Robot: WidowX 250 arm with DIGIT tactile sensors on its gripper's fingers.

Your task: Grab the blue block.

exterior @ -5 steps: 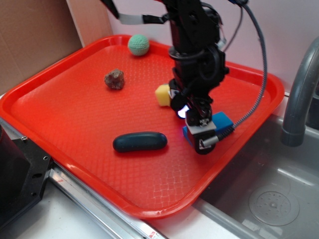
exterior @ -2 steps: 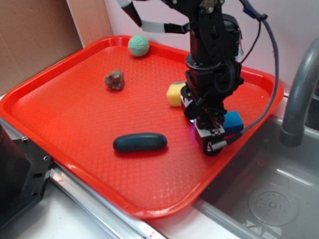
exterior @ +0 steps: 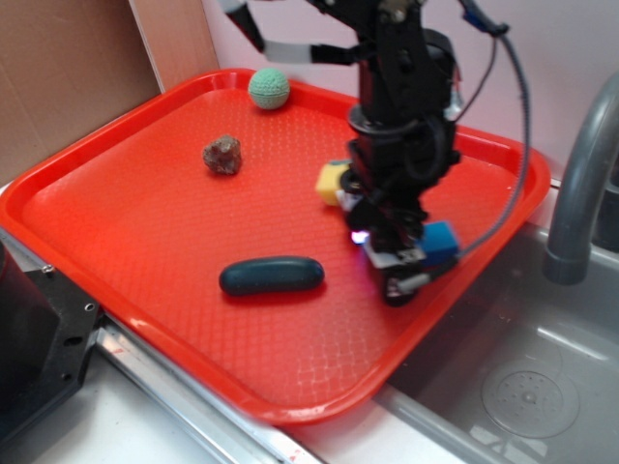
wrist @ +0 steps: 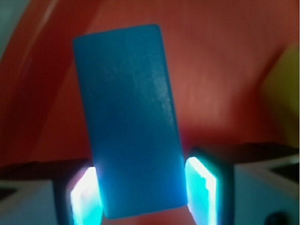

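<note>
The blue block (wrist: 129, 122) fills the wrist view, a smooth flat bright-blue brick. Its near end sits between my two glowing pads (wrist: 201, 190), which press against its sides. In the exterior view my gripper (exterior: 398, 263) points down over the right part of the red tray (exterior: 126, 222), shut on the blue block (exterior: 440, 239), which sticks out to the right of the fingers. The block is slightly tilted in the grip. I cannot tell whether it still touches the tray.
A yellow sponge (exterior: 331, 180) sits just behind-left of the gripper. A dark oblong pill-shaped object (exterior: 271, 275) lies to the left. A brown lump (exterior: 222, 154) and a green ball (exterior: 269, 87) sit farther back. A sink and grey faucet (exterior: 580, 193) are on the right.
The gripper shifted right along the tray, then back a little to the left, with the blue block staying between the fingers. The yellow sponge shifted slightly right.
</note>
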